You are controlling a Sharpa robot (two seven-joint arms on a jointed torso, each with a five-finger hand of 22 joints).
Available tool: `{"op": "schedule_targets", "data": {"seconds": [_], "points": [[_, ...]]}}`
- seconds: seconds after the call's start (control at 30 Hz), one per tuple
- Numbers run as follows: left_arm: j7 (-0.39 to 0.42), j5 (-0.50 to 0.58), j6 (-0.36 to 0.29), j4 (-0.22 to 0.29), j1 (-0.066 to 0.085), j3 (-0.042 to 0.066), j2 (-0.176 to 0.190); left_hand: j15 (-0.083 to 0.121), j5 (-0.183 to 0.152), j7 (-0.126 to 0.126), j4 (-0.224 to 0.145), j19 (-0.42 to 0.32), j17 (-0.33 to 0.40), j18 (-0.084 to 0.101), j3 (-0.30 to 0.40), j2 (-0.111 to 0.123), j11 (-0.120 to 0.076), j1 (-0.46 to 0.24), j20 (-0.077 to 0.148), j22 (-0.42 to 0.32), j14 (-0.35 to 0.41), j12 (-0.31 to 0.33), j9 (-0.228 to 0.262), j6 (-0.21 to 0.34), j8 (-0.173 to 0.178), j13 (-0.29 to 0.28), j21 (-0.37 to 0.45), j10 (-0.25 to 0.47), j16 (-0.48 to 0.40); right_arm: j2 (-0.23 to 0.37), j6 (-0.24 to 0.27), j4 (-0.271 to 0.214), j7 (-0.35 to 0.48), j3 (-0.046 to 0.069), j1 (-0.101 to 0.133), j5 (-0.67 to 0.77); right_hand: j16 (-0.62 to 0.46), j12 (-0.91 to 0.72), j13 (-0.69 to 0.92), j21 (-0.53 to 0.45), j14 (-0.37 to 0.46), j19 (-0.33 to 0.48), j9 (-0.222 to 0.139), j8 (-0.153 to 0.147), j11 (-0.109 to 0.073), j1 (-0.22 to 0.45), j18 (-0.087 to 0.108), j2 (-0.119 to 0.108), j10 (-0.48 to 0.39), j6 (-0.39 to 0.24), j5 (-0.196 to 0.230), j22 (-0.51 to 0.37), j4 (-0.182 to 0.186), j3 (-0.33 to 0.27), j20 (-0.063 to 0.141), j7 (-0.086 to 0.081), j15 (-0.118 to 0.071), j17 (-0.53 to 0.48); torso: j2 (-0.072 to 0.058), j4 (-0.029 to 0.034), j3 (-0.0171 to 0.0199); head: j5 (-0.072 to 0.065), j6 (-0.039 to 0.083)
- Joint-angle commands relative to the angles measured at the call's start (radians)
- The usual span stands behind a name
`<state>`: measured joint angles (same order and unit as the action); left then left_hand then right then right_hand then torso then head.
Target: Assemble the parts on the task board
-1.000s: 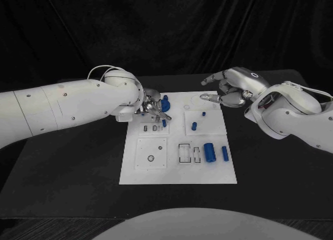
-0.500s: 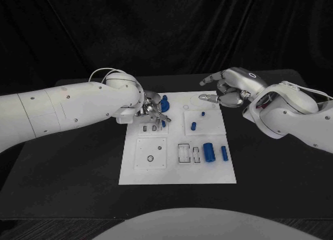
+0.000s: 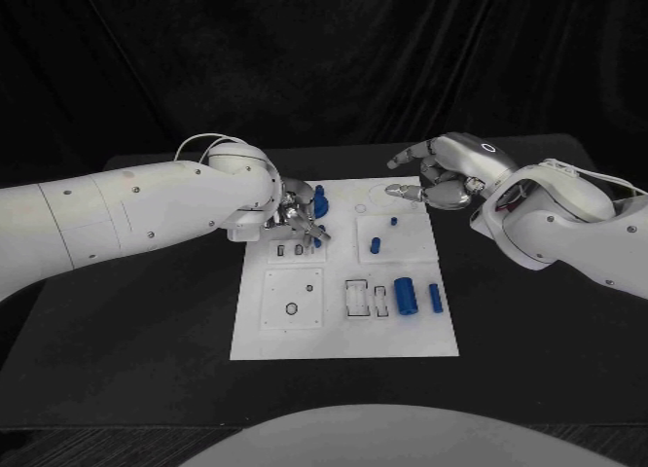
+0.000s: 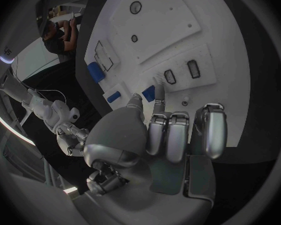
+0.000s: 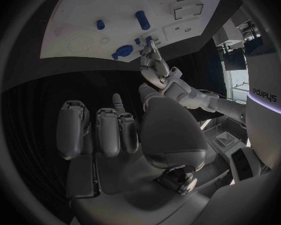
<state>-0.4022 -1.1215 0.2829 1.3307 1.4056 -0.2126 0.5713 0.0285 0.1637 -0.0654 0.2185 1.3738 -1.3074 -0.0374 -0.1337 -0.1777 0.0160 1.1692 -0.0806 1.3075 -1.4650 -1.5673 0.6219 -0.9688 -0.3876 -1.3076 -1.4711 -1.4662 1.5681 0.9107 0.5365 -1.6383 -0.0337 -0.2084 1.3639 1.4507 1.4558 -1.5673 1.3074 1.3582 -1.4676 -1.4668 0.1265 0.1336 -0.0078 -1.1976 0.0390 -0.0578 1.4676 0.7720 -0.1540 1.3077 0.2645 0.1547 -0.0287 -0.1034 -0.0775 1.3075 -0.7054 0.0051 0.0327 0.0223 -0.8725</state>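
Note:
The white task board (image 3: 345,331) lies in the middle of the black table. My left hand (image 3: 294,216) is low over its far left corner, and thumb and fingertip pinch a small blue part (image 4: 148,92) just above two small slots (image 4: 181,72). That part (image 3: 317,236) pokes out beneath the fingers. A taller blue part (image 3: 320,199) stands right behind the hand. My right hand (image 3: 444,180) hovers above the board's far right corner, its fingers apart and nothing in them. The right wrist view also shows the left hand (image 5: 154,60) at the board's (image 5: 84,15) edge.
Two blue cylinders (image 3: 406,296) (image 3: 437,299) lie on the board's right side beside open rectangular slots (image 3: 359,298). Two small blue pieces (image 3: 378,245) (image 3: 394,222) sit on the middle right plate. An oval hole (image 3: 294,308) is near the front left. Bare black table surrounds the board.
My left hand has sunk slightly toward the board with the small blue part. The right hand has stayed where it was.

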Motion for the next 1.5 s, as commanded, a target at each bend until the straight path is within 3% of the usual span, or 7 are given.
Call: {"op": "schedule_targets", "data": {"seconds": [0.03,0.23,0.6,0.83,1.0,1.17,1.5], "points": [[0.023,0.001,0.016,-0.002,-0.003,0.001,-0.003,0.005,0.014,-0.001,-0.009,-0.016,-0.263,-0.019,0.016,0.002,-0.010,0.014,0.001,0.079,-0.106,-0.003,0.002,-0.009,0.015,-0.263,0.007,-0.105,0.003,-0.001,0.012,0.001,-0.001,0.001,-0.003,0.007,-0.007,-0.004,0.263,-0.009,-0.066,-0.031,0.002,0.005,0.006,-0.007,0.013,0.002,0.103,0.009,0.005,0.193,-0.004,-0.002,-0.009,0.003,0.008,0.063,0.000,-0.0009,0.0005,-0.002,0.000],[0.026,0.001,0.018,-0.003,-0.004,0.001,-0.004,0.006,0.035,0.002,-0.031,-0.014,-0.263,-0.019,0.043,0.007,-0.012,0.033,0.002,0.081,-0.106,-0.003,0.008,-0.018,0.035,-0.263,0.010,-0.105,0.003,-0.001,0.013,0.004,-0.002,0.001,-0.004,0.007,-0.008,-0.004,0.263,-0.009,-0.065,-0.031,0.002,0.006,0.007,-0.007,0.013,0.003,0.103,0.011,0.006,0.193,-0.003,-0.002,-0.009,0.002,0.008,0.063,0.000,-0.0001,0.0007,-0.004,0.000],[0.041,0.001,-0.006,0.008,-0.006,0.001,0.004,0.019,0.125,0.016,-0.097,0.019,-0.263,-0.013,0.142,0.030,-0.025,0.087,0.014,0.109,-0.106,-0.003,0.040,-0.041,0.065,-0.263,-0.001,-0.105,0.003,-0.001,0.017,0.007,-0.001,0.001,-0.005,0.007,-0.008,-0.004,0.263,-0.011,-0.065,-0.031,0.003,0.007,0.007,-0.007,0.014,0.006,0.103,0.015,0.006,0.193,-0.002,-0.002,-0.010,0.001,0.009,0.062,0.001,0.0001,0.0004,0.012,0.000],[0.059,0.001,-0.027,0.020,-0.006,0.001,0.019,0.025,0.190,0.017,-0.141,0.025,-0.263,-0.012,0.259,0.069,-0.030,0.088,0.020,0.115,-0.106,-0.003,0.073,-0.047,0.081,-0.263,0.002,-0.105,0.003,0.001,0.016,0.007,-0.002,0.001,-0.007,0.007,-0.010,-0.004,0.263,-0.013,-0.065,-0.030,0.003,0.008,0.008,-0.008,0.014,0.007,0.103,0.017,0.005,0.192,-0.001,-0.002,-0.010,0.001,0.009,0.060,0.002,0.0002,-0.0002,0.024,0.000],[0.076,0.001,-0.048,0.036,-0.006,0.001,0.036,0.026,0.247,0.016,-0.182,0.029,-0.263,-0.011,0.399,0.117,-0.032,0.056,0.022,0.120,-0.106,-0.003,0.115,-0.053,0.081,-0.263,0.005,-0.105,0.003,0.002,0.011,0.008,-0.005,0.001,-0.008,0.007,-0.011,-0.004,0.263,-0.014,-0.064,-0.030,0.004,0.010,0.008,-0.011,0.014,0.010,0.103,0.022,0.003,0.192,-0.002,-0.002,-0.011,0.000,0.010,0.058,0.001,0.0011,-0.0006,0.026,0.000],[0.079,0.001,-0.058,0.059,-0.005,0.001,0.057,0.026,0.262,0.017,-0.210,0.029,-0.263,-0.011,0.532,0.152,-0.031,-0.002,0.022,0.123,-0.106,-0.003,0.159,-0.055,0.077,-0.263,0.010,-0.105,0.003,0.003,0.006,0.008,-0.007,0.001,-0.009,0.007,-0.011,-0.004,0.263,-0.015,-0.064,-0.029,0.004,0.011,0.009,-0.012,0.014,0.011,0.103,0.024,0.003,0.191,-0.002,-0.002,-0.011,0.000,0.010,0.059,0.002,0.0011,-0.0006,0.027,0.000],[0.033,0.001,-0.078,0.137,0.000,0.001,0.123,0.027,0.280,0.016,-0.235,0.026,-0.263,-0.013,0.599,0.179,-0.032,-0.035,0.023,0.123,-0.106,-0.003,0.186,-0.061,0.073,-0.263,0.016,-0.105,0.003,0.004,-0.008,0.008,-0.018,0.001,-0.012,0.007,-0.013,-0.004,0.263,-0.016,-0.064,-0.029,0.005,0.013,0.009,-0.020,0.015,0.016,0.103,0.033,-0.005,0.191,-0.005,0.000,-0.012,-0.001,0.011,0.055,0.002,0.0017,-0.0007,0.025,0.000]]}}
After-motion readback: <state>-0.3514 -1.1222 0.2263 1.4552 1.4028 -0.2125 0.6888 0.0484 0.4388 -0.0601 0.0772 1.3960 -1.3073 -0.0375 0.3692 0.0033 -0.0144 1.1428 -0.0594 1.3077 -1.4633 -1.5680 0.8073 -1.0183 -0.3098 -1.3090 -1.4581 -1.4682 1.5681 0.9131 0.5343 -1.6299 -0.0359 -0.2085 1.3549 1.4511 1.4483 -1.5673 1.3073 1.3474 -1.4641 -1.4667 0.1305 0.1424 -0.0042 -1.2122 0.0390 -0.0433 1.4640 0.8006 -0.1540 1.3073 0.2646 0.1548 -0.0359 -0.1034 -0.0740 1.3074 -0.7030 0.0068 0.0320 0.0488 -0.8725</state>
